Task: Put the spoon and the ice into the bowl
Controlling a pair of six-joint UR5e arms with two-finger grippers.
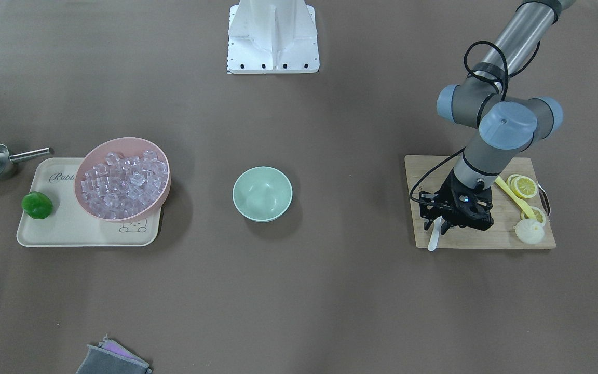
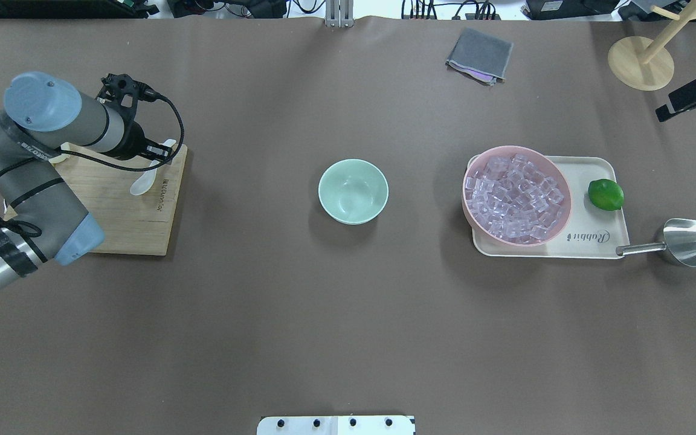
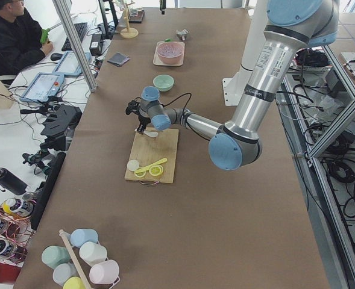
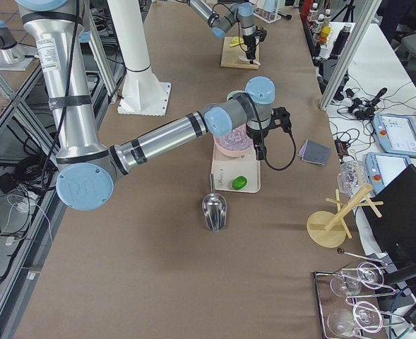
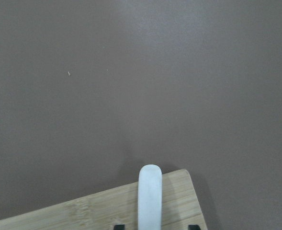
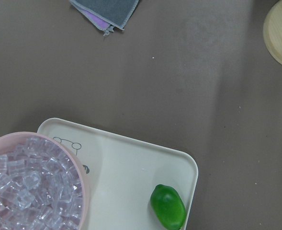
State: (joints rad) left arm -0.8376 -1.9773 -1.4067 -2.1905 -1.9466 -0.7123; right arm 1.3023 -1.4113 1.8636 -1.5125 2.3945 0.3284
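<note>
The white spoon (image 2: 142,181) lies on the wooden cutting board (image 2: 124,223) at the table's left, its handle toward the board's far edge. My left gripper (image 2: 164,152) is low over that handle. In the left wrist view its fingertips (image 5: 119,226) stand apart on either side of the handle (image 5: 149,196), so it is open. The mint-green bowl (image 2: 353,191) sits empty at the table's middle. The ice (image 2: 514,193) is heaped in a pink bowl (image 2: 567,211). My right gripper (image 4: 257,152) hangs high above the tray; it is open.
The pink bowl stands on a cream tray (image 2: 602,175) beside a lime (image 2: 605,194). A metal scoop (image 2: 686,241) lies right of the tray. Lemon slices (image 1: 525,187) and a yellow knife (image 1: 512,197) share the board. A grey cloth (image 2: 480,54) and a wooden stand (image 2: 641,57) sit far back.
</note>
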